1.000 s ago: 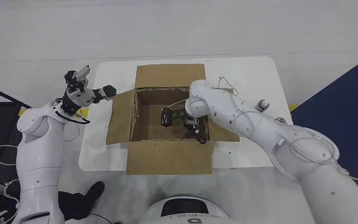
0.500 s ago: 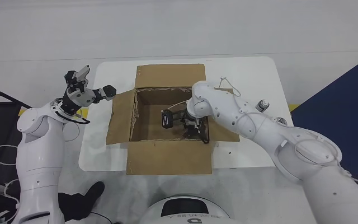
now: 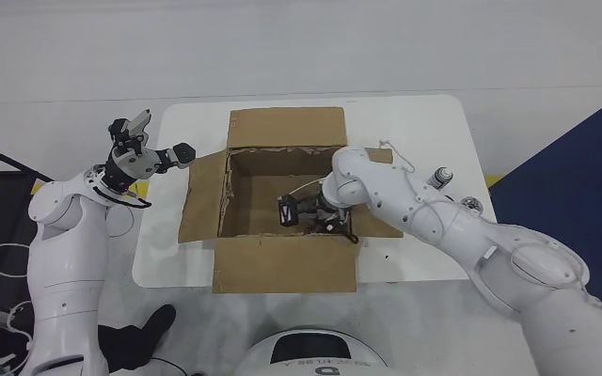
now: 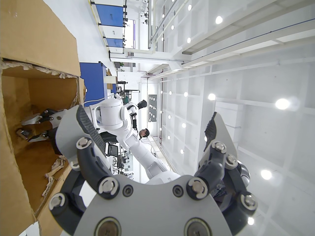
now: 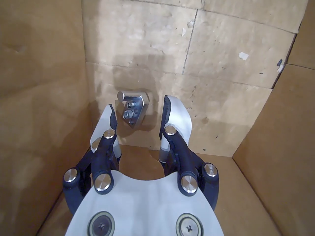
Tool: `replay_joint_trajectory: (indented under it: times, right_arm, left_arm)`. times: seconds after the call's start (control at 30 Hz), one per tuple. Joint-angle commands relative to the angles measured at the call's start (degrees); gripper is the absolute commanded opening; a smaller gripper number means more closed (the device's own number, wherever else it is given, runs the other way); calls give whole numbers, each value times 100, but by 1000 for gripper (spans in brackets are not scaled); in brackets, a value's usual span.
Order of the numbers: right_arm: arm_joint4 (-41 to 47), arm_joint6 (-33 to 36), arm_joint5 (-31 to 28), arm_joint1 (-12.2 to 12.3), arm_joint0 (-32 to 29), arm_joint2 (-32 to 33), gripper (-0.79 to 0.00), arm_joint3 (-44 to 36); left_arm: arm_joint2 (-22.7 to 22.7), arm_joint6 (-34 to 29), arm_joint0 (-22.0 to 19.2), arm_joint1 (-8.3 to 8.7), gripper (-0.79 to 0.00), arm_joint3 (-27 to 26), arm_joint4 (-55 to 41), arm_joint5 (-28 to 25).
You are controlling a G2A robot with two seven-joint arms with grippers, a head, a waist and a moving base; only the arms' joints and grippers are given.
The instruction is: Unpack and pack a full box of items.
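Observation:
The open cardboard box (image 3: 282, 146) stands mid-table with its flaps folded out. My right arm is down inside it, and my right gripper (image 3: 285, 211) hangs low near the box's front wall. In the right wrist view the right gripper (image 5: 139, 104) is open. Its fingers straddle a small metal bracket with a short cylinder (image 5: 133, 110), which lies on the cardboard floor. I cannot tell whether the pads touch it. My left gripper (image 3: 141, 141) is held up past the table's left edge, open and empty (image 4: 147, 114). From there the box (image 4: 37, 37) and the right gripper (image 4: 34, 128) are in sight.
On the table right of the box lie a small capped cylinder (image 3: 439, 177) and another small round item (image 3: 472, 202). The box's flaps overhang the table's front and left parts.
My right arm has shifted toward the box's front side and the gripper has moved a little nearer the front wall. The left arm has not moved.

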Motion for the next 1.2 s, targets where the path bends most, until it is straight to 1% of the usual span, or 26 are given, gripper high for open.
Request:
replay_joint_trajectory:
  times: [0.0,0.17,0.3,0.33,0.37,0.4,0.43,0.57,0.73,0.8,0.9,1.03,1.17]
  right_arm:
    - [49,45,44,-19,7,-16,-400,64]
    - [141,192,191,-131,56,-111,-416,278]
    - [202,308,307,-254,116,-196,-453,446]
    - [192,313,312,-285,133,-229,-489,463]
    - [164,298,298,-313,157,-258,-616,460]
    - [144,288,287,-336,175,-270,-723,468]
    - [121,281,280,-354,190,-270,-785,471]
    - [-36,211,313,-384,192,-246,-785,423]
    - [-366,-101,345,-315,154,-128,-785,212]
    - [-641,-468,486,-232,131,15,-785,19]
    - [-1272,-1256,742,7,-17,325,-785,-455]
    - [-2413,-2590,1282,512,-534,971,-785,-1409]
    - [-3464,-3888,1702,1082,-1404,1816,-785,-2347]
  left_arm:
    - [0,0,0,0,0,0,0,0]
    - [0,0,0,0,0,0,0,0]
    - [0,0,0,0,0,0,0,0]
    - [0,0,0,0,0,0,0,0]
    - [0,0,0,0,0,0,0,0]
    - [0,0,0,0,0,0,0,0]
    - [0,0,0,0,0,0,0,0]
    - [0,0,0,0,0,0,0,0]
    - [0,0,0,0,0,0,0,0]
    - [0,0,0,0,0,0,0,0]
    - [0,0,0,0,0,0,0,0]
    - [0,0,0,0,0,0,0,0]
    - [0,0,0,0,0,0,0,0]
